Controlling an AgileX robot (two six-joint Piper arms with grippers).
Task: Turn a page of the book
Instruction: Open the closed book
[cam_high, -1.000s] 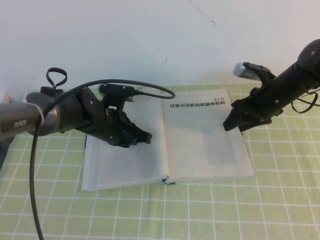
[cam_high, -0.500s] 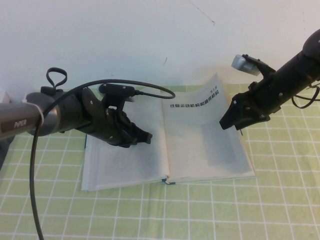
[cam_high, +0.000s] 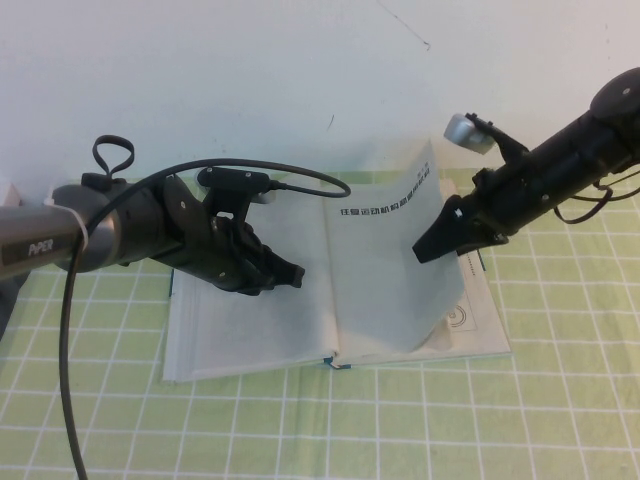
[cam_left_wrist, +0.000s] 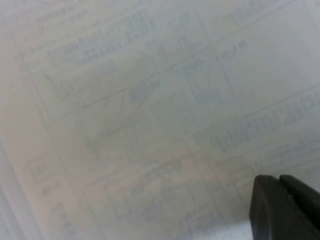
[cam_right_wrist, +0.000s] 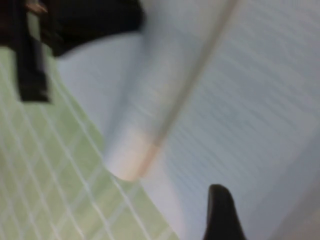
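The book (cam_high: 250, 325) lies open on the green checked cloth. Its right-hand page (cam_high: 395, 270), with the bold black heading, is lifted and curls up toward the spine. My right gripper (cam_high: 427, 250) is against the page's raised outer edge and stands open. One fingertip (cam_right_wrist: 220, 210) shows against the curled page (cam_right_wrist: 240, 100). The leaf below (cam_high: 465, 315) shows a round diagram. My left gripper (cam_high: 292, 274) rests shut on the book's left leaf. Its closed tips (cam_left_wrist: 281, 202) sit on faint print (cam_left_wrist: 150, 100).
A black cable (cam_high: 250, 175) loops from the left arm over the book's far edge. A white wall (cam_high: 300, 70) rises just behind the book. Green checked cloth (cam_high: 400, 420) stretches in front of and to the right of the book.
My right gripper has moved left and slightly up, taking the page's outer edge with it. The page went from flat to arched, uncovering the leaf below. The left arm has not moved.
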